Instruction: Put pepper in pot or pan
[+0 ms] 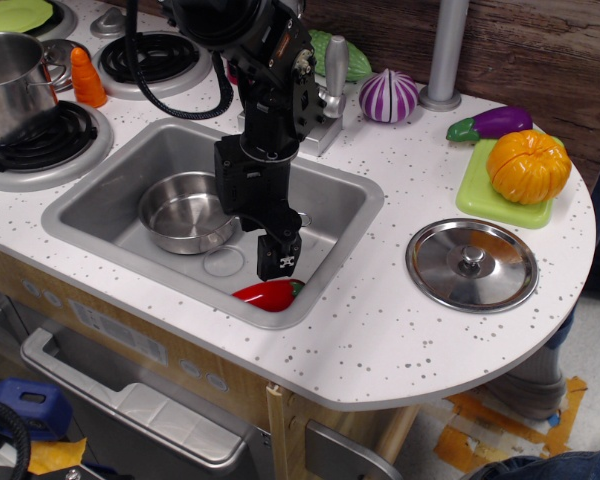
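Red pepper [267, 294] lies in the sink [100, 190]; the tool [279, 266] hangs just above it, fingers' spread unclear.

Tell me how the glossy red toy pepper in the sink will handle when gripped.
The glossy red toy pepper looks like hard plastic, so probably stiff and light. Its shiny, tapered body may slip from the gripper fingers. Lying on its side against the grey sink's front wall, it could roll if nudged.

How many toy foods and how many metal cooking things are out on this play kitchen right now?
Toy foods: 6 – pepper, carrot, onion, eggplant, pumpkin, green leafy piece.
Metal cookware: 4 – pot on burner, pan in sink, two lids.
Total: 10
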`<state>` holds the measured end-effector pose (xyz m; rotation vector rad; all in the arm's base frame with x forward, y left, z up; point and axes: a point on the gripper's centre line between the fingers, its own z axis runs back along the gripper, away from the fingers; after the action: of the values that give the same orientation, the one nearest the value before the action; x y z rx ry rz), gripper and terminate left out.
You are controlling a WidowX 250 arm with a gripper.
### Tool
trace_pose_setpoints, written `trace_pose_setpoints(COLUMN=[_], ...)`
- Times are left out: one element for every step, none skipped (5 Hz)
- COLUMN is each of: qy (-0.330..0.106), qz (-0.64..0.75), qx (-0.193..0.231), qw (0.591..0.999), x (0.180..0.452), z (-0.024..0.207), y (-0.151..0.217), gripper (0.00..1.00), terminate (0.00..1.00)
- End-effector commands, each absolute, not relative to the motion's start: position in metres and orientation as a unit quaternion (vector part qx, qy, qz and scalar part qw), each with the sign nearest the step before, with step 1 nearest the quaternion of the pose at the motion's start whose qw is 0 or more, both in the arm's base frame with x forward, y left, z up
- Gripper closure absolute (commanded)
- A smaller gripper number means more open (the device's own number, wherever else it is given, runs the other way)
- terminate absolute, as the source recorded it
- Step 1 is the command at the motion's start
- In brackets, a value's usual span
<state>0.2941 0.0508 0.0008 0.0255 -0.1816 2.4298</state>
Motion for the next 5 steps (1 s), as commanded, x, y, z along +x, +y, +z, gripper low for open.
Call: trace_pose_setpoints(qy=[-0.07,-0.054,-0.048,-0.053,-0.052], qz=[0.936,0.939,0.941,0.941,0.942], qx=[0.01,0.003,-0.013,-0.033,-0.051], qw=[0.345,0.34,0.333,0.333,0.329], x=[0.294,0.295,0.294,0.294,0.292], z=[0.001,-0.01,-0.026,-0.037,-0.049], y=[0.051,0.055,0.058,0.06,0.061], gripper=[0.0,0.0,0.0,0.0,0.0], terminate=[0.0,0.0,0.0,0.0,0.0])
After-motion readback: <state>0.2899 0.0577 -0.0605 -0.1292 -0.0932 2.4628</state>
